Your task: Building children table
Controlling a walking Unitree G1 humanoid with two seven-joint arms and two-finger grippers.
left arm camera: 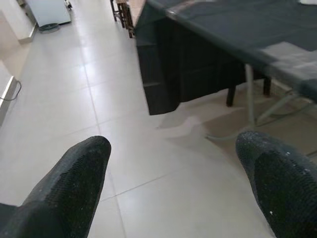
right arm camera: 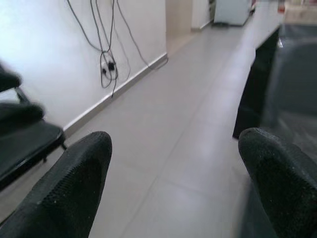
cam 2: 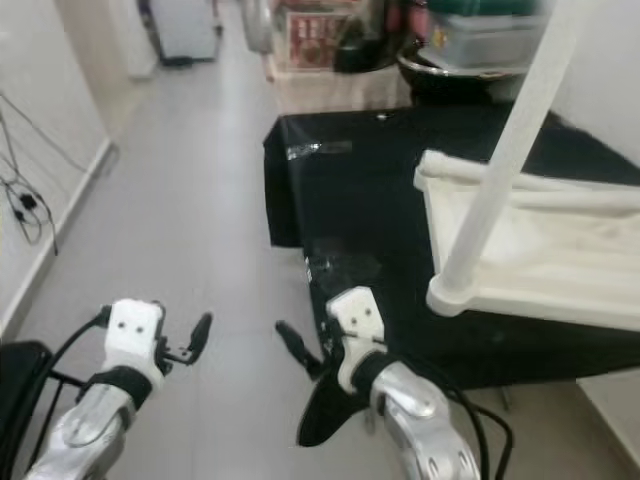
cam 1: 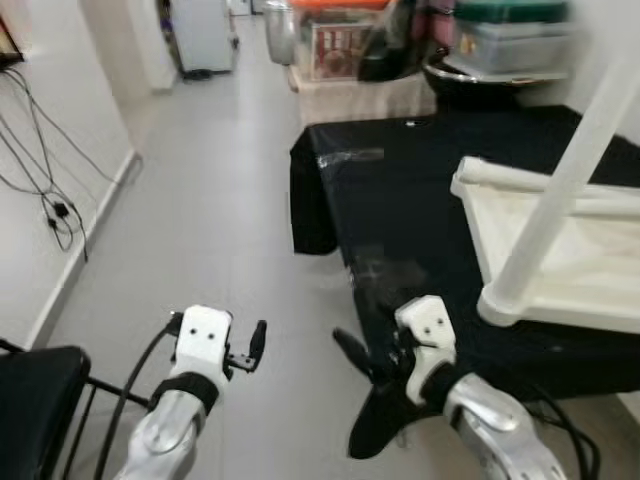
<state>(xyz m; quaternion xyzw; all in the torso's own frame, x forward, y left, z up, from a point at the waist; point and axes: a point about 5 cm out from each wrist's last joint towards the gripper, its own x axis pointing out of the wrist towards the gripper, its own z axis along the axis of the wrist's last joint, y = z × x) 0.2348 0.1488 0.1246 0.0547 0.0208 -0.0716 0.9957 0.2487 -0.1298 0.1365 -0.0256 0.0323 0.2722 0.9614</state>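
Both pincers hang empty, fingers spread apart: the left pincer (cam 1: pixel 243 352) at lower left over the floor (cam 1: pixel 215 210), the right pincer (cam 1: pixel 372 360) at lower centre by the black surface (cam 1: pixel 400 190). The children's table (cam 1: pixel 560 250) lies upside down on it at right, one leg (cam 1: pixel 565 175) slanting toward the upper right; the right arm looks nearer.

Two black fingers (right arm camera: pixel 64 188) spread apart above grey floor (right arm camera: pixel 173 148), cables (right arm camera: pixel 106 64) on the wall.
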